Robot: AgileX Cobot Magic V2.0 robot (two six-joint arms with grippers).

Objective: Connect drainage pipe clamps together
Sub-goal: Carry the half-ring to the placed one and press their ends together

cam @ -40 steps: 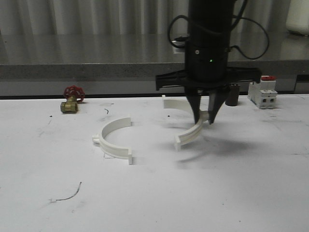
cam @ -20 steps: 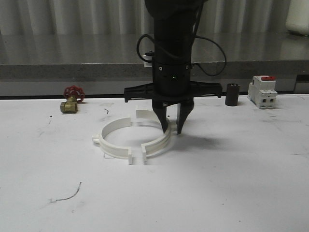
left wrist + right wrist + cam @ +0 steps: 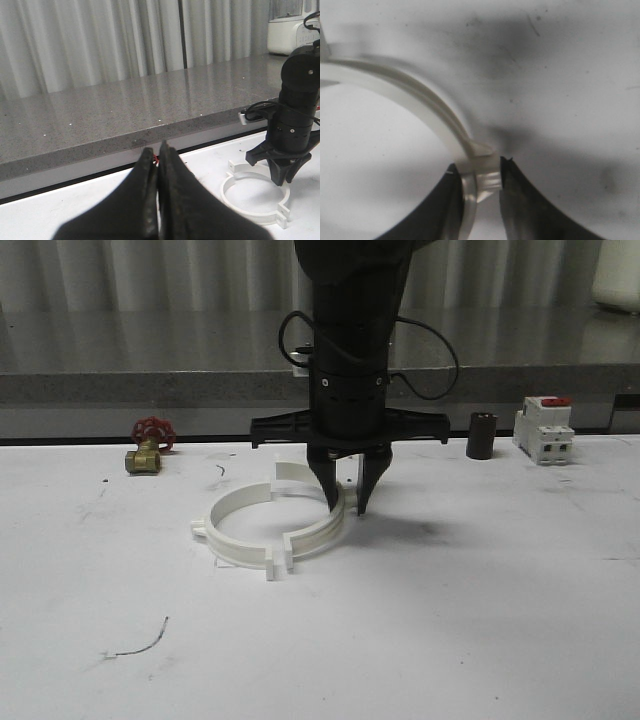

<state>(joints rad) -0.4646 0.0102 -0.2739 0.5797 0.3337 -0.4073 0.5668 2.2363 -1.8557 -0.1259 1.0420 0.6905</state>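
White tabletop (image 3: 480, 620) carries the work, with a grey counter behind. The right claw (image 3: 346, 508) is clenched on the right half-ring (image 3: 325, 530) at its side nub, so its end tabs can be steered against those of the left half-ring (image 3: 235, 535), lying just beside. A ring is nearly formed; the near tabs appear almost touching. The left claw (image 3: 158, 200) is clenched on nothing, held well apart.

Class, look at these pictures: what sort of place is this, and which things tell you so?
Probably a lab or workshop test bench: a white table holds plumbing and electrical parts, namely a red-handled brass valve, a circuit breaker and white pipe clamps.
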